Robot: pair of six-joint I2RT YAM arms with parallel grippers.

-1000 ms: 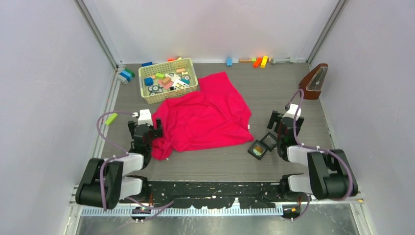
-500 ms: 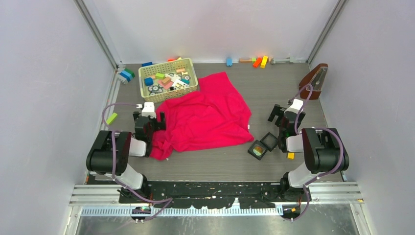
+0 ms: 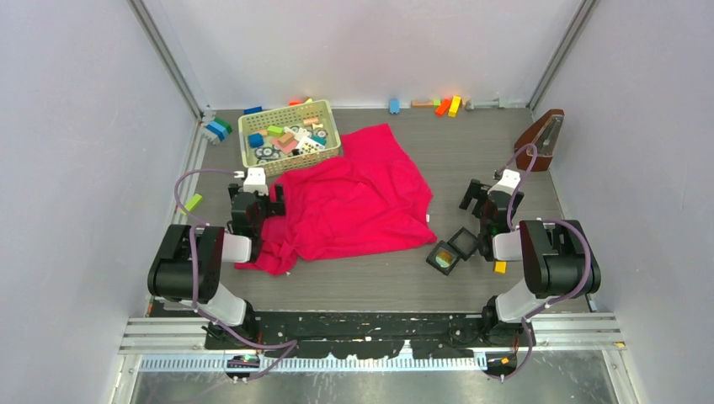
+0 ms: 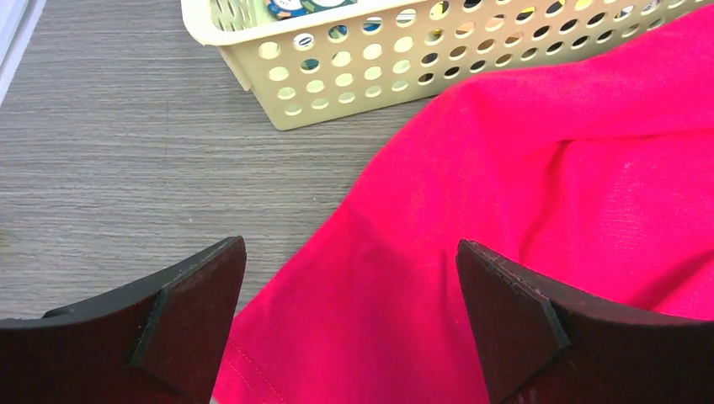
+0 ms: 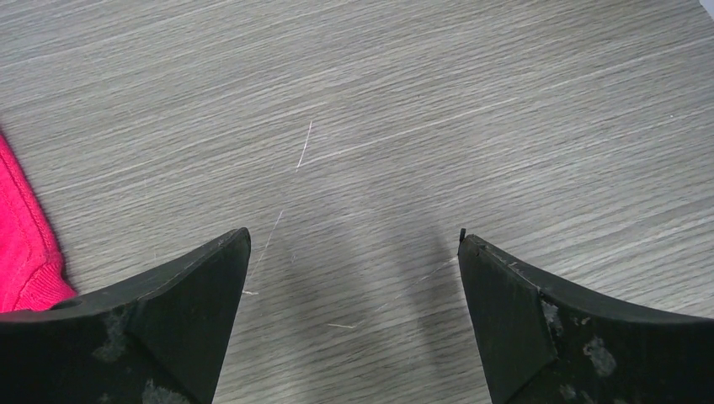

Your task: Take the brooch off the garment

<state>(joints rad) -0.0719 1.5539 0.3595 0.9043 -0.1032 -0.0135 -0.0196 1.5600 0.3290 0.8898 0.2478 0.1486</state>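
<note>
The crimson-pink garment lies spread over the middle of the table. To its right, off the cloth, the brooch shows as a small round yellowish-green badge inside a black square tray. My left gripper hangs open over the garment's left edge; in the left wrist view red cloth fills the gap between the jaws of that gripper. My right gripper is open above bare table right of the garment. The right wrist view has only wood grain between its jaws and a strip of the garment at far left.
A cream basket of toy blocks touches the garment's back-left corner; its wall shows in the left wrist view. A second black tray adjoins the first. A metronome stands back right. Loose blocks line the back wall; a green one lies left.
Both grippers have shifted slightly toward the back. The garment's front-left corner now spreads a little further left.
</note>
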